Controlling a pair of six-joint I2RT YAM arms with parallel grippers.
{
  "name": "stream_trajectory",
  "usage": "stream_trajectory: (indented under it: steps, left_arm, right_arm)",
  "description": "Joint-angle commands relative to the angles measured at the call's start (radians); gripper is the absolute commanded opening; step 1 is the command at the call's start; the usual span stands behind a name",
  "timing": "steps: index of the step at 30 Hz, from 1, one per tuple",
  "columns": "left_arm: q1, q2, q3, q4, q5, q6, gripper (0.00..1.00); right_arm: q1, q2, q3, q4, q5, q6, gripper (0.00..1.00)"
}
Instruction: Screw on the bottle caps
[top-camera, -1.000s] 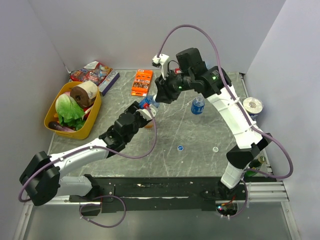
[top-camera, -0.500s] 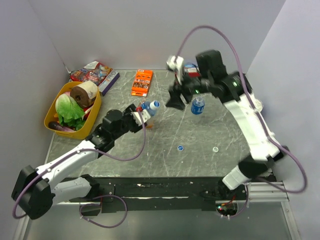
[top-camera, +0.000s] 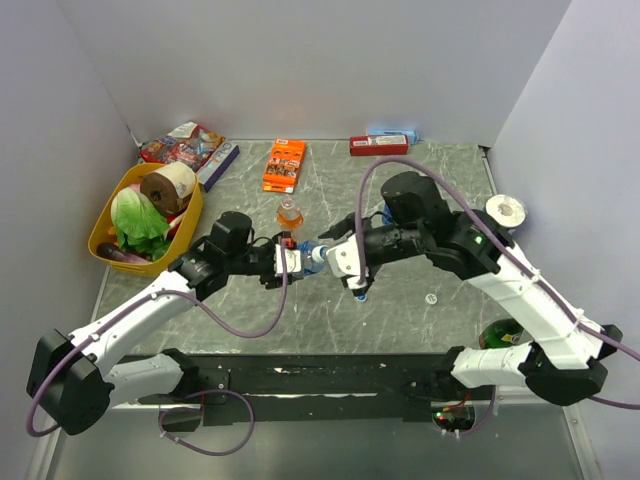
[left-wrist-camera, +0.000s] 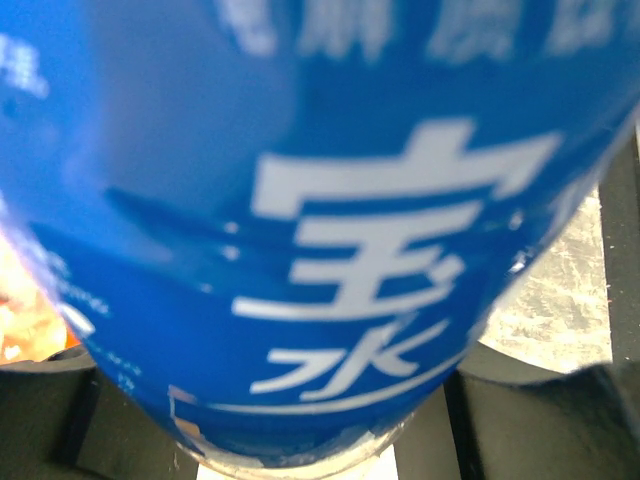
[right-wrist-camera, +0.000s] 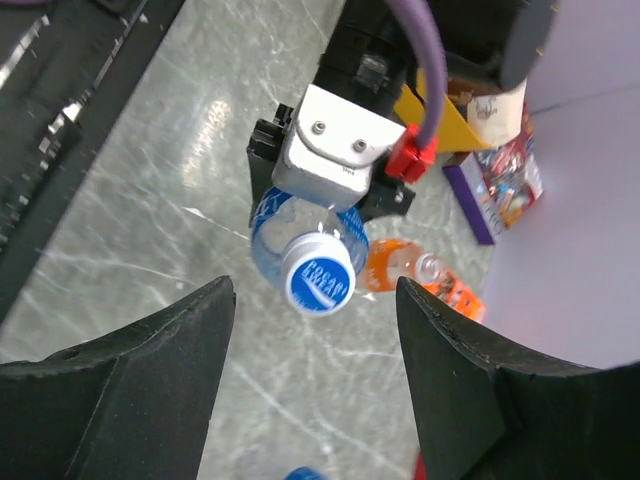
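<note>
Left gripper (top-camera: 285, 258): clamped on the body of the held bottle (top-camera: 306, 258), over the middle of the tabletop (top-camera: 400, 330), neck tipped toward the right arm. The left wrist view shows only its blue label.

Right gripper (top-camera: 340, 262): released, grasping nothing, fingers (right-wrist-camera: 130, 390) spread either side of the blue cap (right-wrist-camera: 318, 280). That cap sits on the held bottle's neck. How far it is threaded cannot be told.

Risks, as judged:
- Jaws closing off-centre on the cap could push it askew and cross-thread it or knock it off
- The label looks slick, so a hard twist may spin the bottle in the left grip instead of tightening
- The tilted neck means the wrist axis must match it, or the cap binds
- The orange bottle (top-camera: 289, 213) stands with its neck open just beyond, toward the far edge. A swing of the left arm could tip it and spill
- The loose blue cap (top-camera: 360, 294) lies just beneath the right gripper, and the whitish cap (top-camera: 431, 298) lies nearer the right edge. A low pass could flick the blue one away
</note>
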Motion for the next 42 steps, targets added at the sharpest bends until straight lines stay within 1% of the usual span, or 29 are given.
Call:
stream_trajectory:
  steps: [1,5,8,16,18,19,20,21,22,23,24,25,26,27,28,29,31,32,34,36,37,39,40,41,42]
  left_arm:
    - [0.004,0.01,0.062,-0.022,0.105,0.068,0.01]
    - [0.006,0.018,0.074,-0.04,0.108,0.09,0.01]
    - [0.006,0.016,0.073,-0.042,0.108,0.101,0.01]
    - [0.004,0.023,0.074,-0.021,0.091,0.101,0.01]
    - [0.006,0.033,0.077,-0.011,0.081,0.096,0.01]
    - [0.004,0.036,0.079,0.011,0.053,0.09,0.01]
    - [0.004,0.036,0.077,0.034,0.03,0.073,0.01]
    - [0.006,0.038,0.064,0.08,-0.008,-0.003,0.01]
    - [0.004,0.038,0.054,0.196,-0.109,-0.061,0.01]
    - [0.003,0.035,0.044,0.282,-0.189,-0.132,0.01]
    - [0.001,0.03,0.024,0.347,-0.268,-0.26,0.01]
    - [-0.005,0.029,0.018,0.404,-0.357,-0.312,0.01]
    - [-0.034,0.032,0.017,0.488,-0.583,-0.347,0.01]
    - [-0.057,0.042,0.021,0.515,-0.679,-0.376,0.01]
    - [-0.078,0.049,0.022,0.542,-0.784,-0.375,0.01]
    - [-0.121,0.056,0.022,0.588,-0.921,-0.37,0.01]
    - [-0.155,0.078,0.011,0.643,-1.01,-0.331,0.01]
    - [-0.177,0.087,0.01,0.657,-1.027,-0.318,0.01]
    - [-0.188,0.13,0.03,0.667,-1.079,-0.318,0.01]
    - [-0.186,0.177,0.065,0.639,-1.117,-0.33,0.01]
    - [-0.186,0.187,0.071,0.635,-1.13,-0.332,0.01]
    - [-0.186,0.2,0.071,0.627,-1.145,-0.334,0.01]
    - [-0.183,0.201,0.068,0.61,-1.136,-0.332,0.01]
    - [-0.175,0.194,0.062,0.593,-1.122,-0.335,0.01]
    - [-0.171,0.178,0.045,0.576,-1.108,-0.34,0.01]
  right_arm:
    - [0.011,0.012,-0.003,0.024,-0.004,-0.175,0.71]
    - [0.011,0.034,0.026,-0.013,-0.022,-0.202,0.64]
    - [0.011,0.049,0.043,-0.035,-0.035,-0.208,0.52]
    - [0.011,0.094,0.098,-0.105,-0.07,-0.212,0.42]
    - [0.008,0.112,0.121,-0.134,-0.075,-0.221,0.35]
    - [0.01,0.12,0.132,-0.148,-0.073,-0.223,0.3]
    - [0.01,0.143,0.142,-0.159,-0.069,-0.215,0.22]
    - [0.007,0.156,0.165,-0.145,-0.061,-0.147,0.18]
    - [-0.005,0.17,0.175,-0.121,-0.05,-0.076,0.15]
    - [-0.016,0.204,0.185,-0.095,-0.02,0.087,0.1]
    - [-0.03,0.221,0.202,-0.028,-0.003,0.181,0.07]
    - [-0.068,0.235,0.215,0.003,0.014,0.282,0.02]
    - [-0.093,0.268,0.259,0.037,0.019,0.49,0.0]
    - [-0.12,0.287,0.285,0.075,0.02,0.595,0.0]
    - [-0.143,0.304,0.314,0.085,0.019,0.698,0.0]
    - [-0.2,0.346,0.377,0.09,0.014,0.912,0.0]
    - [-0.258,0.391,0.412,0.097,-0.083,1.141,0.0]
    - [-0.283,0.397,0.384,0.114,-0.12,1.286,0.0]
    - [-0.256,0.364,0.327,0.194,-0.168,1.292,0.0]
    - [-0.239,0.383,0.371,0.16,-0.164,1.287,0.0]
    - [-0.242,0.399,0.4,0.121,-0.138,1.279,0.0]
    - [-0.255,0.413,0.439,0.117,-0.11,1.271,0.0]
    - [-0.262,0.411,0.451,0.116,-0.108,1.26,0.07]
    - [-0.271,0.411,0.501,0.093,-0.111,1.215,0.33]
    - [-0.289,0.413,0.541,0.068,-0.108,1.178,0.42]
